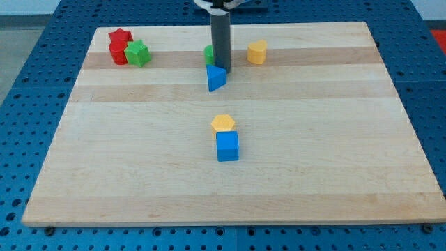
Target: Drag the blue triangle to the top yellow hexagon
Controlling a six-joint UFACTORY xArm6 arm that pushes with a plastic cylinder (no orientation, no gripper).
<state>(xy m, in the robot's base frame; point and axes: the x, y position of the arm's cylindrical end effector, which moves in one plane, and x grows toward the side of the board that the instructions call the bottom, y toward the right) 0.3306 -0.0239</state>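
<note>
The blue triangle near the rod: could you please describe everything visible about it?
The blue triangle is a small, solid, matte wedge-shaped block lying on the wooden board, in its upper middle. My tip sits at its upper right edge, apparently touching. A green block, half hidden by the rod, lies just above it, apparently not touching.

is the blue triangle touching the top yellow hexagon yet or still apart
Apart. The blue triangle sits above the top yellow hexagon, bare board between; my tip is at its top edge.
</note>
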